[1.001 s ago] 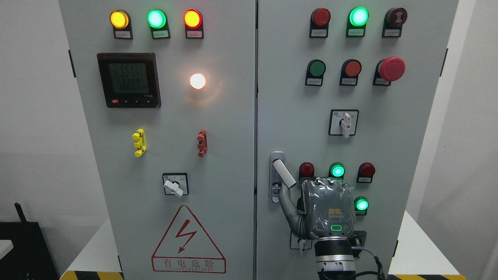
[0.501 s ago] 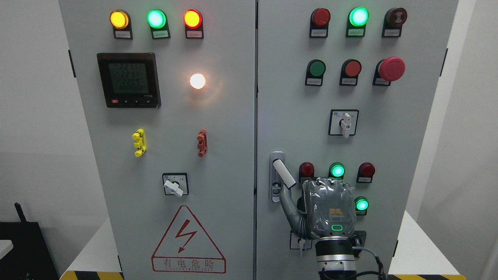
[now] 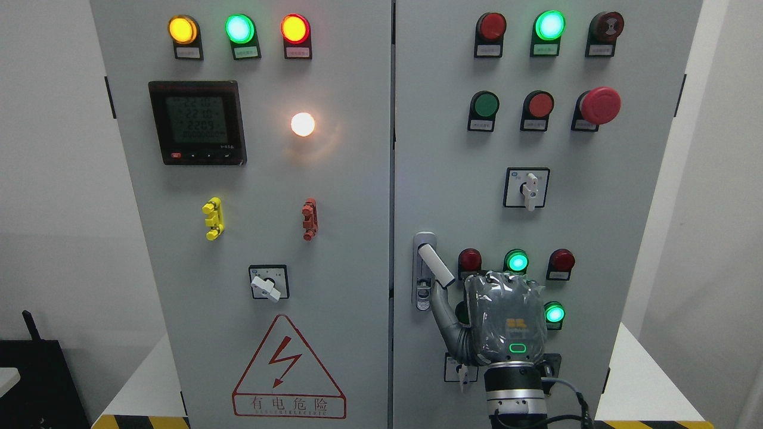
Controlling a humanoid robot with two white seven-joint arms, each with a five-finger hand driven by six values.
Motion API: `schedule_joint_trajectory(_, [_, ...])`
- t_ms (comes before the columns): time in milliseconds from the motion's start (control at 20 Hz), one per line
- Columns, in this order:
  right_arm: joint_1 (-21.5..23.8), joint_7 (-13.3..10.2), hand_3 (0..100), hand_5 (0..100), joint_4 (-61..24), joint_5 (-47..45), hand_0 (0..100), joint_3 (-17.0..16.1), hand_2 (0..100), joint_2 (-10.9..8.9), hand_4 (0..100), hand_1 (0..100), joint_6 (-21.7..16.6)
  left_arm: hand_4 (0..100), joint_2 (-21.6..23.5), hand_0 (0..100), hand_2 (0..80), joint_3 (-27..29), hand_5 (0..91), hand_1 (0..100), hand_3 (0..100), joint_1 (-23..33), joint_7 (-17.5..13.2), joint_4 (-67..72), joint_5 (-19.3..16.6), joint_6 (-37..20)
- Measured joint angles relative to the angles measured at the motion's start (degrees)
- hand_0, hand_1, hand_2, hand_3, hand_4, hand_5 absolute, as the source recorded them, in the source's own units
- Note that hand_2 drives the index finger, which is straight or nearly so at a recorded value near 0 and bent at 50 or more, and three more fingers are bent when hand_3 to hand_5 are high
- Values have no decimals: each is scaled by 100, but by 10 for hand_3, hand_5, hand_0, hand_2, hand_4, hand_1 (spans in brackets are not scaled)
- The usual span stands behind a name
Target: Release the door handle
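Door handle sits low on the right cabinet door, a little right of the seam between the two doors, lower middle of the frame. We note a pale lever swung out of its metal latch plate, long axis running diagonally from upper left down to lower right.

Right hand comes up from the bottom edge, right of centre, wrapped in a grey cover, back of the hand toward the camera. Its thumb reaches up and left, the tip at the lever's lower end, touching or just short of it; we cannot tell which. The other fingers are folded away behind the knuckles, toward the panel; whether they grip anything we cannot tell.

Handle lies up and to the left of the palm. We judge the release nearly done: only the thumb is near the lever, so drawing the hand down and right, away along the lever's axis, should clear it. Risk: green indicator lamps and red lamps sit close around the knuckles.

Left hand not seen.
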Motion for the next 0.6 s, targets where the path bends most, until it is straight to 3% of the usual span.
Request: schedule_joint_trajectory(601, [-26,4,1000,966,-6,-3,589,-33,1000,-2,1000,0,-3,0,0,120,0,0,0,389,0,0,0,0,0,0])
